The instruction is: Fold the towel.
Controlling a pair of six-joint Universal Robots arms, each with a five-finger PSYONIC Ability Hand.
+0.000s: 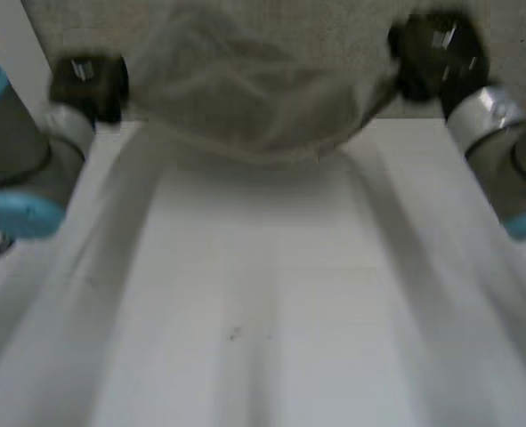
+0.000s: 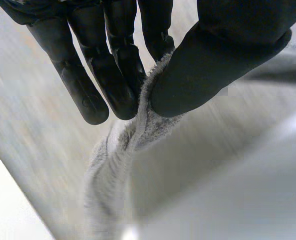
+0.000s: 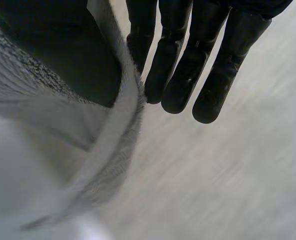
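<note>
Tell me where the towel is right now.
In the head view, the towel spans the far end of the table, between the left hand and the right hand, each pinching its edge.

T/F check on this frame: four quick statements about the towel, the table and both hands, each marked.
1. The left hand pinches the pale grey terry towel between thumb and fingers. True.
2. The right hand is open and clear of the towel. False: it pinches the towel's edge between thumb and fingers.
3. The towel lies flat and folded in the middle of the white table. False: it sags, bunched, between the two hands at the table's far side.
4. In the head view the hands are wide apart, one at each end of the towel. True.
</note>
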